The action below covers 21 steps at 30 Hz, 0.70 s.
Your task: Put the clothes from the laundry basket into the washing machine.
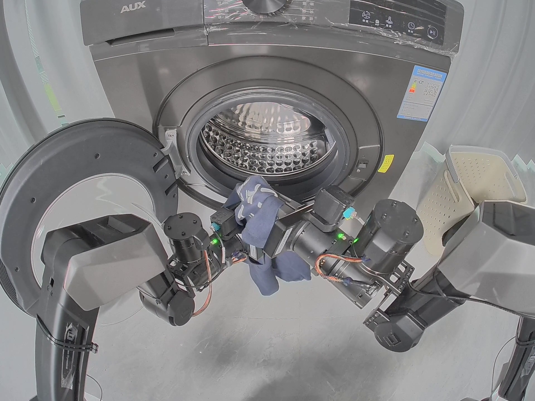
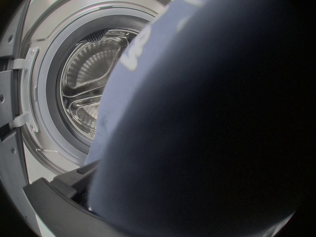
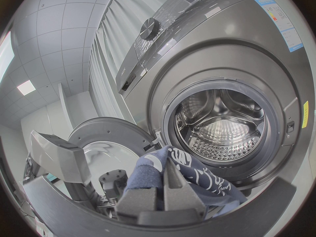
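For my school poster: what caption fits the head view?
Right gripper holds a navy garment before the open washing machine.

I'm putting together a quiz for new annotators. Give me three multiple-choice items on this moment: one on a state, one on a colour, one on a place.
1. The door of the washing machine is:
A. shut
B. open, swung to the robot's left
C. taken off

2. The garment is:
A. red
B. dark blue with white print
C. yellow

3. The garment is:
A. draped over the door
B. lying on top of the washing machine
C. held by the right gripper in front of the opening

Answers:
1 B, the door stands beside the opening and the drum is bare to view.
2 B, white marks show on blue cloth.
3 C, the cloth is clamped in that gripper, just below the opening.
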### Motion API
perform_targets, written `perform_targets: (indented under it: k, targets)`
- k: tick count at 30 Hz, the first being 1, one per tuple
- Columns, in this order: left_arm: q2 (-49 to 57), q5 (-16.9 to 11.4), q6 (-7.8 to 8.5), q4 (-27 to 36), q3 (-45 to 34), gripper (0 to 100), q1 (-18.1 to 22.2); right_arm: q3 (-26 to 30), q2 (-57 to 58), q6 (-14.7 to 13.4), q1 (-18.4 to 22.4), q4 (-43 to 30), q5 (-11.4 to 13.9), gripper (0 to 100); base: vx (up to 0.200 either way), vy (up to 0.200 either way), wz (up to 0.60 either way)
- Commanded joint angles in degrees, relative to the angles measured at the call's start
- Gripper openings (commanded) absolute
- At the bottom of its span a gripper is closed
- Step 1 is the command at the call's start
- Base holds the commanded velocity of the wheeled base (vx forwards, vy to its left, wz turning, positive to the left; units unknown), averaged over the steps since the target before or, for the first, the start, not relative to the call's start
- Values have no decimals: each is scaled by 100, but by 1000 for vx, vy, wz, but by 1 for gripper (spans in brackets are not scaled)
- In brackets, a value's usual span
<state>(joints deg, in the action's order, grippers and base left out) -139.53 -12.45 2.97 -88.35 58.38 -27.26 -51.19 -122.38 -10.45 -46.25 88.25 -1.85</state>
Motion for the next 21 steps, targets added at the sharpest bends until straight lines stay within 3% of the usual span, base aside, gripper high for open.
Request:
perform_targets:
  k: [1,3,4,12,16,21]
  targets:
    - [-188,76,-7,-16,235,100,-16,162,144,-10,-59,-1,-8,0,0,0,0]
    - [-179,85,-16,-16,297,100,1,179,144,-36,-59,-1,-8,0,0,0,0]
    - [-171,85,-16,-16,297,0,10,179,144,-36,-51,-1,-8,0,0,0,0]
    - [-74,234,-113,-51,270,0,54,179,127,-71,187,-1,-8,0,0,0,0]
    - [383,225,-218,-60,-187,0,63,223,74,-107,573,-1,-219,0,0,0,0]
    - [972,243,-403,-60,-784,0,107,434,-128,-133,969,-1,-228,0,0,0,0]
